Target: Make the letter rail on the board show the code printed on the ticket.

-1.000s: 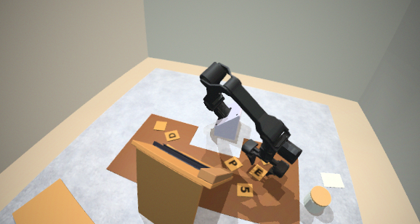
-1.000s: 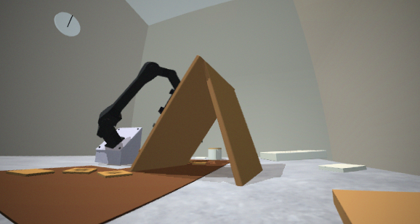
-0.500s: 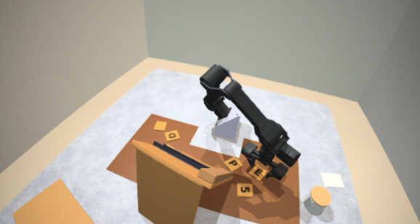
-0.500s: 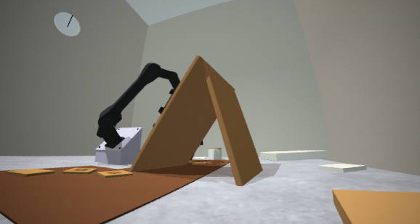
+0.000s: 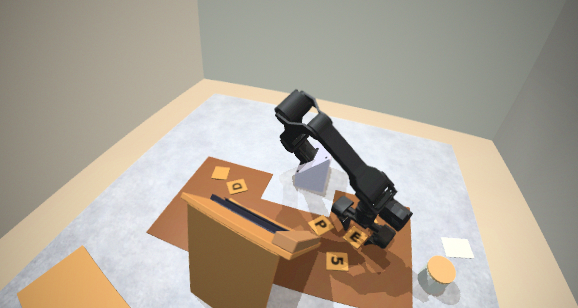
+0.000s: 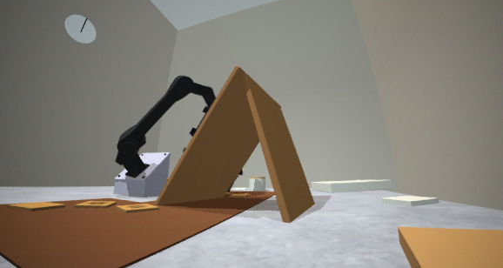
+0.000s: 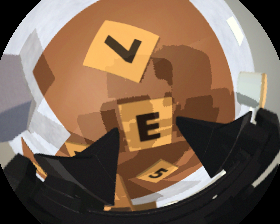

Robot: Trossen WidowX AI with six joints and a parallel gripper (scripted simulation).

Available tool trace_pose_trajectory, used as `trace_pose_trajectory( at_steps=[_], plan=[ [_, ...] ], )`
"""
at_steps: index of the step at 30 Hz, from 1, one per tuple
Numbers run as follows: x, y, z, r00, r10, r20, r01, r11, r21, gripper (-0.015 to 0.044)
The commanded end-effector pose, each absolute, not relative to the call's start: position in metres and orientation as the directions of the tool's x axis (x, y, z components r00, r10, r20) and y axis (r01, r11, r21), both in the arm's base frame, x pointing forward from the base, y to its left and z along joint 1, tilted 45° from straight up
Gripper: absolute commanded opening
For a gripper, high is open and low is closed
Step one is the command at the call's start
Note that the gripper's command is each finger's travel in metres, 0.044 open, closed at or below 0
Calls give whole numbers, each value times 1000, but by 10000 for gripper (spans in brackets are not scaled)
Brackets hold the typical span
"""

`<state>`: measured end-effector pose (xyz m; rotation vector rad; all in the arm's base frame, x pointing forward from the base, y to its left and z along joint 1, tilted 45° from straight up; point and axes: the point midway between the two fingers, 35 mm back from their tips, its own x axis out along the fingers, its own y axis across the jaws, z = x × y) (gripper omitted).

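My gripper [image 5: 362,230] [image 7: 148,125] is open and low over the brown mat [image 5: 200,195], with a finger on each side of the E tile [image 5: 356,238] [image 7: 147,129], which lies flat. The P tile [image 5: 321,225] lies just to its left and the 5 tile [image 5: 337,261] [image 7: 157,173] just in front. A tile with an L-like mark [image 7: 120,50] shows beyond E in the wrist view. The D tile [image 5: 237,186] and a blank-looking tile [image 5: 220,172] lie at the mat's far left. The wooden easel board [image 5: 225,252] [image 6: 217,150] carries the dark rail [image 5: 245,212], which holds no tiles.
A white card [image 5: 457,247] [image 6: 409,199] and a lidded jar [image 5: 440,274] [image 6: 257,184] sit to the right of the mat. The arm's grey base [image 5: 312,177] [image 6: 144,176] stands behind. An orange slab [image 5: 70,282] [image 6: 452,245] lies at the front left.
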<state>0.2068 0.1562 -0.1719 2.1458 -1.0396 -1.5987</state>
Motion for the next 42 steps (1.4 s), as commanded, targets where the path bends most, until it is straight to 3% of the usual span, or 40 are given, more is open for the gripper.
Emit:
trace_pose_trajectory(
  at_steps=[1, 4, 6, 17, 25, 42],
  plan=[
    [207, 156, -172, 137, -681, -720, -380, -707, 597, 340],
    [207, 156, -172, 137, -681, -720, -380, -707, 597, 340],
    [207, 156, -172, 137, -681, -720, -380, -707, 597, 288],
    [207, 156, -172, 137, -681, -720, -380, -707, 597, 214],
    [206, 160, -167, 137, -681, -720, -380, -707, 596, 4],
    [206, 167, -159, 137, -680, -720, -380, -707, 596, 0]
  ],
)
